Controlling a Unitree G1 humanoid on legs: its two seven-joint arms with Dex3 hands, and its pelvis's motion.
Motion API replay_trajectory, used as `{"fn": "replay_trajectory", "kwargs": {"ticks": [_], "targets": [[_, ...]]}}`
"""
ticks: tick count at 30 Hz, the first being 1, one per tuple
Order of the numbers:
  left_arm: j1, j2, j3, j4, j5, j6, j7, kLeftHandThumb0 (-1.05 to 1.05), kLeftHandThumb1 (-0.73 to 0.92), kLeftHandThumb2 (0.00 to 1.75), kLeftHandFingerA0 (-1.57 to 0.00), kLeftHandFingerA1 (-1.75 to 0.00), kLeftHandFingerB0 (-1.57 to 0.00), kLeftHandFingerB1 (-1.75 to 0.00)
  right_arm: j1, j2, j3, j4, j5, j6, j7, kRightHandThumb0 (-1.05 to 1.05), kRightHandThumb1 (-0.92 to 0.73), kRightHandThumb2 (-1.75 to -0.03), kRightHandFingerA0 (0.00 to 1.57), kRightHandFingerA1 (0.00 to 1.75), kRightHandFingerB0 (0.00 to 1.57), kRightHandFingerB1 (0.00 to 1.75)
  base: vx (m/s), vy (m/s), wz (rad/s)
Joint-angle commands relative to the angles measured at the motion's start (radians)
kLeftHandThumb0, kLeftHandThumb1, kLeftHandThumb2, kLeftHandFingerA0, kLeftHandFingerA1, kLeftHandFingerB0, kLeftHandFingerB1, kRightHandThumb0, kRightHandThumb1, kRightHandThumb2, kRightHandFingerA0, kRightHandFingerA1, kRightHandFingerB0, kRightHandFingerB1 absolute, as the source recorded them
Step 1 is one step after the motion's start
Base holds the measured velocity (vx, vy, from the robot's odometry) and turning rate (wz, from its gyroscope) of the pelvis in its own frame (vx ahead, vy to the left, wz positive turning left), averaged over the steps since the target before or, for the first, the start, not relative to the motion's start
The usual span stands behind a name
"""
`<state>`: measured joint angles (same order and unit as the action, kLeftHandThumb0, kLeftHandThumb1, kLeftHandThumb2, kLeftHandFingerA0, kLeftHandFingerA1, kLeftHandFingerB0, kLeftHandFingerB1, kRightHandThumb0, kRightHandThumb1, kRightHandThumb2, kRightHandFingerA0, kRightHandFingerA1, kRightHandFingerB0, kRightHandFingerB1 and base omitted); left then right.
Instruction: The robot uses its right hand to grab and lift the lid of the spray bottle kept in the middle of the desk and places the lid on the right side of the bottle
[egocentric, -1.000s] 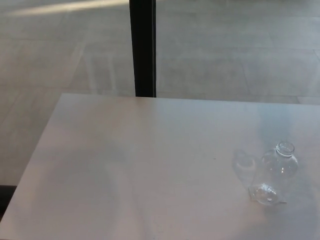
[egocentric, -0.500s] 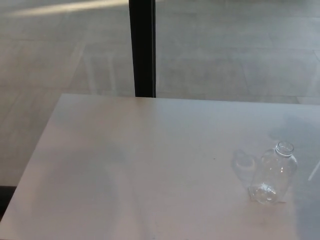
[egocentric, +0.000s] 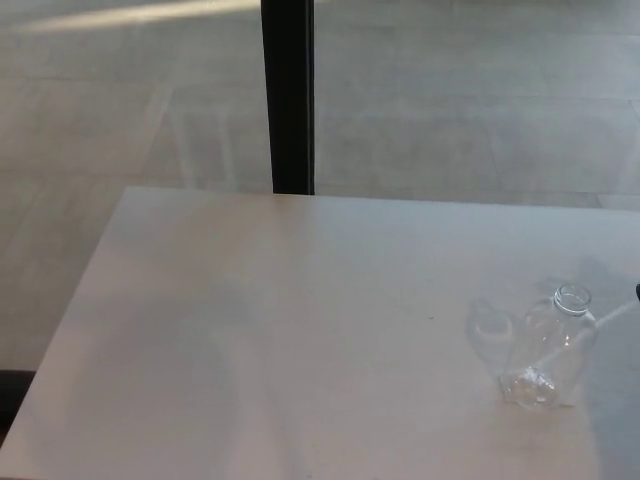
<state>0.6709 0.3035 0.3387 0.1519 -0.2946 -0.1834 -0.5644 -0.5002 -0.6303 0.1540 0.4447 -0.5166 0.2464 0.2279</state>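
Grey tiled floor (egocentric: 450, 110) lies beyond the far edge of the table, crossed by one black upright post (egocentric: 288, 95). Table (egocentric: 280, 330) surface is pale and matte. Clear spray bottle (egocentric: 550, 350) stands at the table's right side, mouth open and uncapped, casting a faint shadow toward its left. A thin pale tube (egocentric: 575, 335) runs slantwise from the picture's right edge across the bottle's upper body; whether it enters the mouth cannot be told. A small dark tip shows at the right edge, too little to identify. Neither robot hand is in view, so the state of each cannot be told. No lid can be made out.
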Motion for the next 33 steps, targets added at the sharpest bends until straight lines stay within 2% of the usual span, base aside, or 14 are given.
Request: {"fn": "replay_trajectory", "kwargs": {"ticks": [1,3,4,15,18,21,22,24,25,26,30,31,32,33], "targets": [[0.011,0.007,0.002,-0.017,-0.014,0.036,-0.003,-0.69,0.76,0.63,-0.42,-0.52,-0.32,-0.35,-0.012,-0.051,0.039,-0.014,-0.056,0.070,0.050,-0.95,-0.56,-0.92,0.00,0.25,0.00,0.00,0.00,0.000,0.00],[0.013,0.008,0.001,-0.018,-0.015,0.042,-0.005,-0.69,0.76,0.63,-0.42,-0.52,-0.32,-0.35,-0.006,-0.058,0.043,-0.024,-0.053,0.076,0.056,-0.95,-0.56,-0.92,0.00,0.25,0.00,0.00,0.00,0.000,0.00],[0.012,0.009,0.001,-0.016,-0.016,0.038,-0.009,-0.69,0.76,0.63,-0.41,-0.52,-0.31,-0.35,-0.003,-0.061,0.042,-0.030,-0.047,0.084,0.063,-0.89,-0.53,-0.75,0.00,0.00,0.00,0.00,0.00,0.000,0.00],[0.022,0.008,0.001,-0.030,0.003,0.024,0.001,-0.68,0.78,0.64,-0.43,-0.50,-0.32,-0.34,-0.023,-0.101,0.049,-0.050,-0.041,0.130,0.139,-1.03,-0.50,-0.79,0.00,0.00,0.00,0.00,0.00,0.000,0.00],[0.022,0.008,-0.005,-0.030,0.007,0.021,-0.002,-0.68,0.78,0.64,-0.43,-0.51,-0.32,-0.34,-0.012,-0.128,0.023,-0.075,-0.019,0.139,0.164,-0.91,-0.57,-0.74,0.00,0.00,0.00,0.00,0.00,0.000,0.00],[0.028,0.005,-0.009,-0.010,0.009,0.013,-0.005,-0.69,0.77,0.64,-0.44,-0.51,-0.33,-0.34,0.044,-0.181,-0.082,-0.129,0.048,0.125,0.188,-0.97,-0.52,-0.84,0.00,0.00,0.00,0.03,0.00,0.000,0.00],[0.044,0.005,0.000,-0.029,0.001,0.017,-0.004,-0.64,0.80,0.64,-0.44,-0.48,-0.32,-0.34,0.097,-0.220,-0.162,-0.152,0.080,0.101,0.179,-0.99,-0.56,-0.97,0.00,0.11,0.02,0.00,0.00,0.000,0.00],[0.070,0.006,0.012,-0.060,-0.009,0.024,-0.002,-0.63,0.80,0.64,-0.44,-0.49,-0.32,-0.34,0.182,-0.247,-0.302,-0.186,0.133,0.090,0.155,-1.02,-0.60,-0.96,0.00,0.07,0.00,0.00,0.00,0.000,0.00],[0.071,0.003,0.015,-0.053,-0.014,0.015,-0.005,-0.64,0.81,0.64,-0.43,-0.49,-0.31,-0.34,0.231,-0.251,-0.401,-0.198,0.177,0.059,0.146,-1.00,-0.59,-0.94,0.00,0.04,0.09,0.03,0.00,0.000,0.00],[0.071,0.001,0.025,-0.052,-0.028,0.027,-0.002,-0.64,0.80,0.64,-0.44,-0.50,-0.33,-0.34,0.282,-0.256,-0.491,-0.214,0.210,0.052,0.160,-0.96,-0.57,-0.93,0.00,0.03,0.08,0.07,0.00,0.000,0.00],[0.072,-0.011,0.064,-0.062,-0.066,0.039,0.017,-0.76,0.76,0.63,-0.45,-0.50,-0.38,-0.36,0.442,-0.248,-0.778,-0.197,0.281,-0.028,0.153,-0.96,-0.57,-0.94,0.00,0.10,0.04,0.13,0.00,0.000,0.00],[0.071,-0.013,0.078,-0.066,-0.073,0.047,0.030,-0.81,0.61,0.82,-0.43,-0.55,-0.34,-0.43,0.493,-0.239,-0.871,-0.180,0.298,-0.043,0.147,-0.90,-0.54,-0.92,0.00,0.10,0.05,0.20,0.00,0.000,0.00],[0.064,-0.012,0.088,-0.048,-0.075,0.037,0.030,-0.80,0.77,0.63,-0.43,-0.50,-0.36,-0.35,0.533,-0.234,-0.932,-0.159,0.305,-0.063,0.136,-0.94,-0.57,-0.93,0.00,0.07,0.05,0.19,0.00,0.000,0.00],[0.061,-0.012,0.091,-0.041,-0.074,0.032,0.030,-0.80,0.77,0.63,-0.43,-0.50,-0.36,-0.35,0.546,-0.233,-0.950,-0.153,0.307,-0.071,0.132,-0.94,-0.57,-0.93,0.00,0.07,0.05,0.19,0.00,0.000,0.00]]}}
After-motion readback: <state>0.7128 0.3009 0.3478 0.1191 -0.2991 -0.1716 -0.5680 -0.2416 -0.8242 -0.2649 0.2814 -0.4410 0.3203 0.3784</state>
